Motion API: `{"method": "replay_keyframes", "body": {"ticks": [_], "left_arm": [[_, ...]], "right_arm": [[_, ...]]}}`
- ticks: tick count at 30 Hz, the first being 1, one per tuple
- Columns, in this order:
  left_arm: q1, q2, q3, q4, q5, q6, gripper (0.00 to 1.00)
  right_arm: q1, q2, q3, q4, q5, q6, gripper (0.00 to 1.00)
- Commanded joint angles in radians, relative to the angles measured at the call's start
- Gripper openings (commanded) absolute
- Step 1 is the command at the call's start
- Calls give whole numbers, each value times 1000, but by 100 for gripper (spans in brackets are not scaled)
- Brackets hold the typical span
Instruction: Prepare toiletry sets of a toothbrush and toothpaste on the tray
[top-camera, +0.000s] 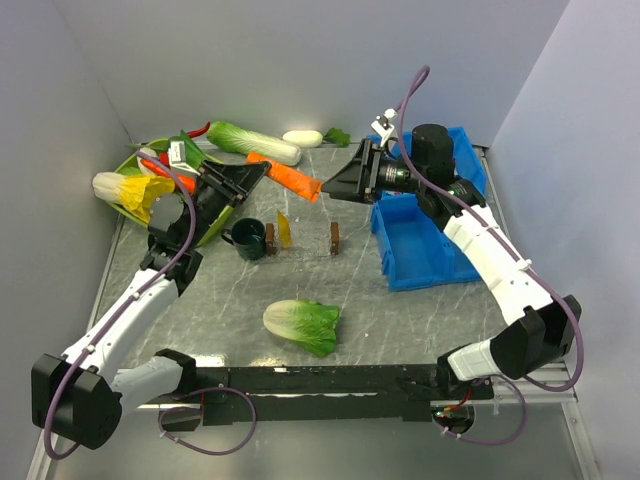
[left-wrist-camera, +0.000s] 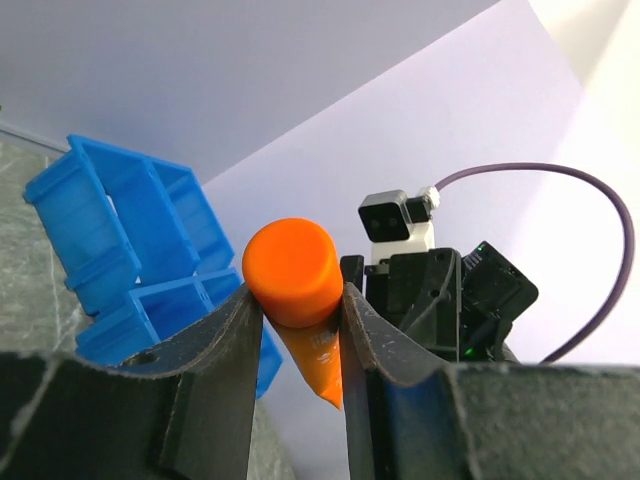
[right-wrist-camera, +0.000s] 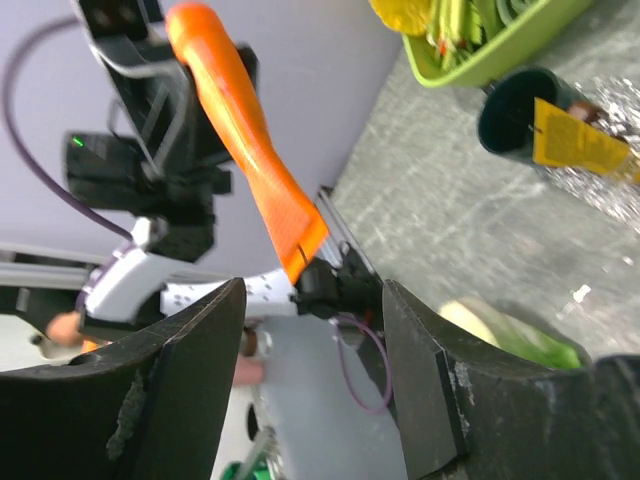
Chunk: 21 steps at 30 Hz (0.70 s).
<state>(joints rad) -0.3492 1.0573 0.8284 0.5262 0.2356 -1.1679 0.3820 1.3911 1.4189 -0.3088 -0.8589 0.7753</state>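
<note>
My left gripper (top-camera: 258, 172) is shut on the capped end of the orange toothpaste (top-camera: 288, 176), holding the tube in the air above the table. In the left wrist view its round cap (left-wrist-camera: 292, 270) sits between the two fingers and the flat tail points away. My right gripper (top-camera: 322, 188) faces it, open. The tube's flat tail (right-wrist-camera: 298, 238) ends just ahead of that gripper's open jaws, apart from both fingers. A yellow toothpaste (top-camera: 284, 230) stands beside the mug. The blue tray (top-camera: 385, 250) lies under the right arm. No toothbrush is in view.
A dark green mug (top-camera: 247, 238) and two small brown blocks (top-camera: 334, 238) stand mid-table. A cabbage (top-camera: 303, 325) lies nearer the arms. A green basket (top-camera: 130, 165) of vegetables sits at the left, with a long cabbage (top-camera: 255, 142) behind it.
</note>
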Motion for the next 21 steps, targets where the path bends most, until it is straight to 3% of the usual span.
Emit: {"method": "replay_keyframes", "body": {"ticks": [1, 21], "left_arm": [[-1, -19, -5, 118, -12, -52, 1], [-11, 3, -3, 150, 5, -44, 1]], "right_arm": [[3, 22, 3, 168, -14, 133, 63], [57, 114, 37, 283, -42, 231, 42]]}}
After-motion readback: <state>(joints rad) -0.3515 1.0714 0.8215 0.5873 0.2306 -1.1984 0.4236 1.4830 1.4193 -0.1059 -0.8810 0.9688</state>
